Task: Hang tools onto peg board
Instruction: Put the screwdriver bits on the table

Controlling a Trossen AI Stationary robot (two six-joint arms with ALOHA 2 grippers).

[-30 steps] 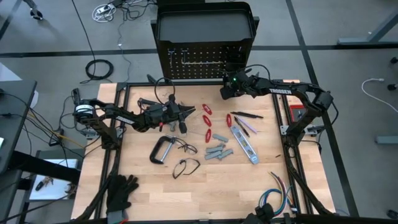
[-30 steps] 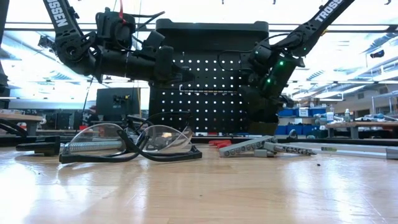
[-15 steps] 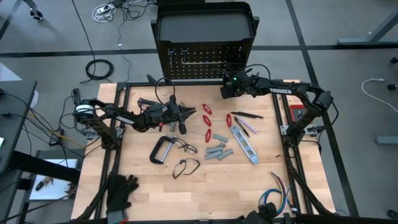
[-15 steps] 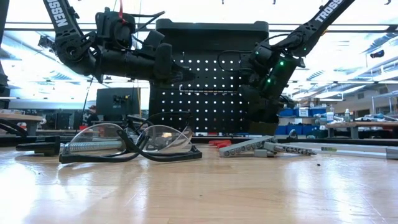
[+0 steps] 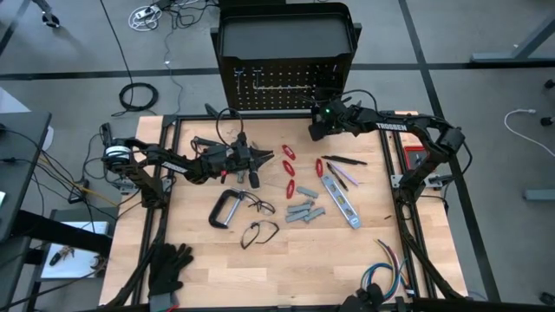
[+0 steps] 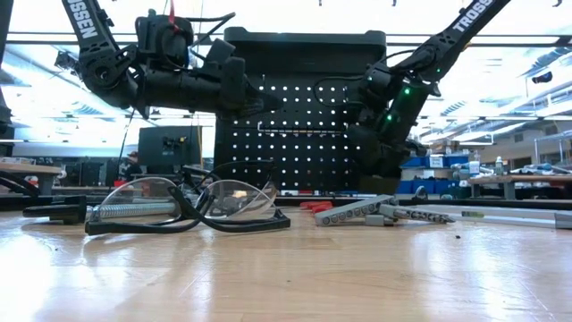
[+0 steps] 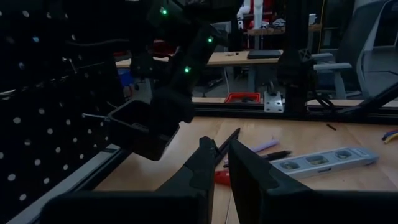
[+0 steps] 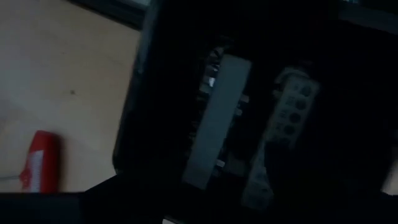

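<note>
**High view: two arms close at the board, watch the bin on the right**

On the left, your left gripper (image 5: 260, 159) hangs above the table's left half, in front of the peg board (image 5: 286, 82). Its claw is narrow, and in the left wrist view I see nothing between the fingers (image 7: 208, 165). If you send this arm to the board now, I think it can meet the other arm, because both are near the same panel.

In the middle, the tools wait on the table. The C-clamp (image 5: 225, 210) lies flat near the centre. The silver flat bar tool (image 5: 340, 201) lies more to the right, and its long axis runs slanted, from the board side towards the front right corner. To hang it, you will probably need to turn it upright first.

On the right, your right gripper (image 5: 316, 130) is at the small black bin (image 7: 134, 127) on the board's right end. Its claw stands partly open. The right wrist view looks into the bin, where two grey metal pieces (image 8: 214, 124) sit side by side with their long axes nearly parallel. Whether they are held or only lie there, I cannot tell. The danger here is a piece catching on the bin's rim and tipping out, or the wrist pushing against the board and shaking it.
</note>
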